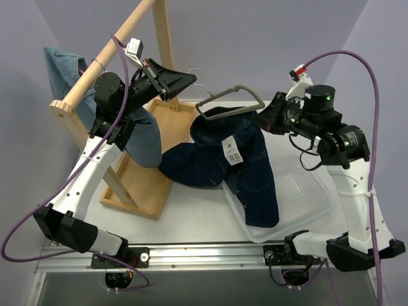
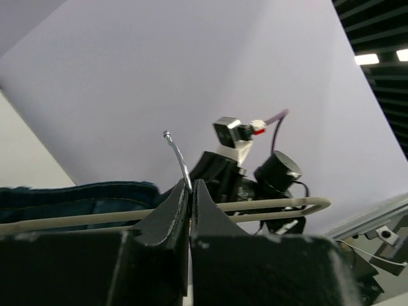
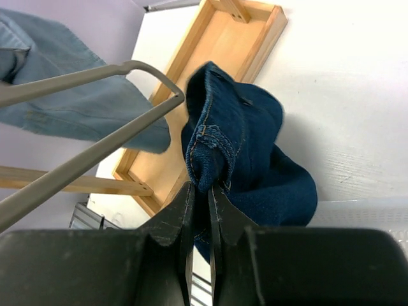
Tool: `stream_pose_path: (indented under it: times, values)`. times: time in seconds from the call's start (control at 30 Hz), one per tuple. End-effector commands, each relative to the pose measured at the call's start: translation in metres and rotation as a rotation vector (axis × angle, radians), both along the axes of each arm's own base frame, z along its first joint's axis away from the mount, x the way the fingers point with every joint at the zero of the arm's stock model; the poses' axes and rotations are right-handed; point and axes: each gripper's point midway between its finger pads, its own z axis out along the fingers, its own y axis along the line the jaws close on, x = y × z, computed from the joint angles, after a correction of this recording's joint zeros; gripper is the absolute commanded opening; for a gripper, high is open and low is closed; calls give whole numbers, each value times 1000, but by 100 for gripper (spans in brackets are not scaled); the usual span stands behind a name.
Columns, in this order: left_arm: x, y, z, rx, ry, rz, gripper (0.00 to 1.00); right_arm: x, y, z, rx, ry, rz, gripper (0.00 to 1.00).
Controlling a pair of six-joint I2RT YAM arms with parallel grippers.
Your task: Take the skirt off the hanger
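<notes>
Top external: high behind arm bases, looks down over whole table (image 1: 204,217). Left wrist: close, tilts up toward wall (image 2: 159,76). Right wrist: close, looks down. Shares hanger (image 3: 95,156) with both others.

A light blue denim garment (image 1: 145,141) hangs at the wooden rail (image 1: 121,35), over the rack's flat wooden base (image 1: 150,188). A clear plastic tray (image 1: 305,190) sits on the white table (image 1: 197,220) nearby.

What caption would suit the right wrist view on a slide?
Right gripper pinching the dark denim skirt by its waistband, the grey hanger beside it.
</notes>
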Motion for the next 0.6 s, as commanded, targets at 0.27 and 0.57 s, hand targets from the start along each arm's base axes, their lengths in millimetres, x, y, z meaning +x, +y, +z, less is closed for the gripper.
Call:
stream_pose_path:
  times: [0.27, 0.57]
  values:
    - [-52, -4, 91, -103, -238, -175, 2, 44, 21, 30, 35, -103, 37, 0]
    - [-74, -28, 94, 17, -305, -256, 2, 28, -38, 87, -107, -212, -171, 0]
